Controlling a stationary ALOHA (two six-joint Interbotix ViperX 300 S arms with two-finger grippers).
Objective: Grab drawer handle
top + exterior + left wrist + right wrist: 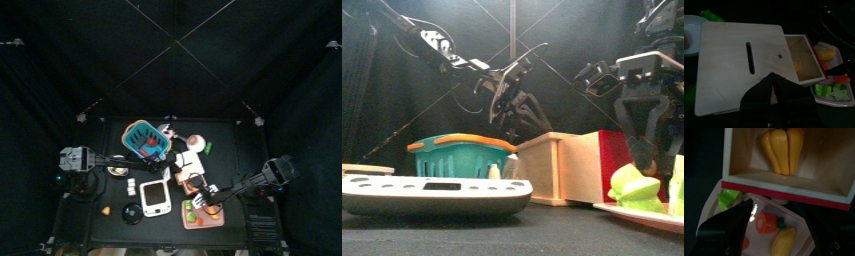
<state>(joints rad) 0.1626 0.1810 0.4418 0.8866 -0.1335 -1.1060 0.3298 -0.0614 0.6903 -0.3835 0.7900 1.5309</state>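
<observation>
One boxy cream drawer (pixel 744 60) has smooth wooden walls.

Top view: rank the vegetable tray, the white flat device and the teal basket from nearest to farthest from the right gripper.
From the right gripper:
1. vegetable tray: right by the gripper, at the table's front right.
2. white flat device: further left along the front.
3. teal basket: farthest, toward the table's back left.
</observation>
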